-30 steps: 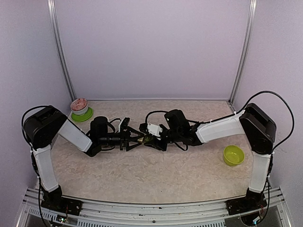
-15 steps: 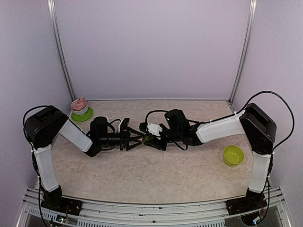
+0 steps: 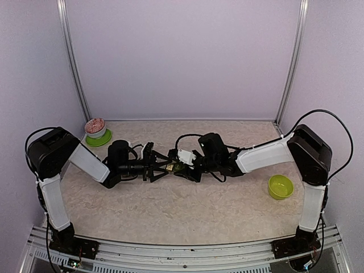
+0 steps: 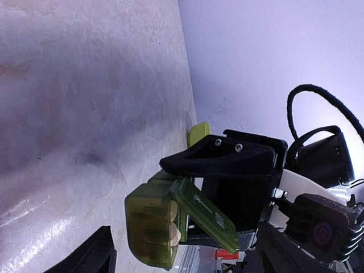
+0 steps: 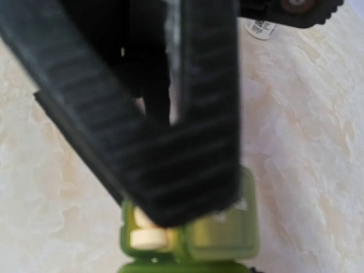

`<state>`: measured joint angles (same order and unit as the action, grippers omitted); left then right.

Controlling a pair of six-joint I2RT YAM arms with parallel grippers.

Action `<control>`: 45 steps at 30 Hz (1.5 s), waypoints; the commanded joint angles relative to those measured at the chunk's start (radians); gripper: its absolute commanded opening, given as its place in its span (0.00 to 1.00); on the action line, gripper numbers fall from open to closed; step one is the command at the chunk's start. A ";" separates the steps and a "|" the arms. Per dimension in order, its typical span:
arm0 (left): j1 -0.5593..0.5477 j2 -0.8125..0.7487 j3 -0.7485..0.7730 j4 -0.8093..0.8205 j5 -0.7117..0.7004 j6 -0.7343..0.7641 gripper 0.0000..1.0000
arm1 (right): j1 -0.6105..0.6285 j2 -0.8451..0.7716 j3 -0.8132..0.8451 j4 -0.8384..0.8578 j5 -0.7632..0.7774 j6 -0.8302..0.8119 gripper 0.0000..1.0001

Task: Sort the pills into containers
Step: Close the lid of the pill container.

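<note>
Pill containers [image 4: 149, 224], a translucent green plastic strip, sit mid-table, well to the left of the lime-green bowl [image 3: 280, 186]. The right gripper [image 3: 182, 166] is clamped on them. They look lifted off the surface, though I cannot be sure. One lid [image 4: 207, 213] hangs open, and pale tablets [image 4: 173, 223] show in the compartment beneath it. The left gripper [image 3: 159, 169] faces them from the side away from the bowl, its fingers spread wide and touching nothing.

I judge them light, stiff and smooth, so they would slip easily under a loose pinch. The thin hinged lid is the weak part. They are best held across the side walls of the closed compartments and kept level, or the loose tablets will spill.
</note>
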<state>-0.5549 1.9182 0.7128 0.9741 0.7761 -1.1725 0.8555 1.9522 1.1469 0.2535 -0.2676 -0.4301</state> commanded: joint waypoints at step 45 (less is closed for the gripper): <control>-0.004 -0.011 0.003 0.030 -0.019 -0.013 0.30 | 0.003 -0.040 0.037 0.043 -0.028 0.124 0.36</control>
<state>-0.5510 1.9160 0.7181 0.9565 0.7399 -1.1866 0.8616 1.9446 1.1530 0.2752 -0.2932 -0.3199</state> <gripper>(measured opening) 0.311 0.426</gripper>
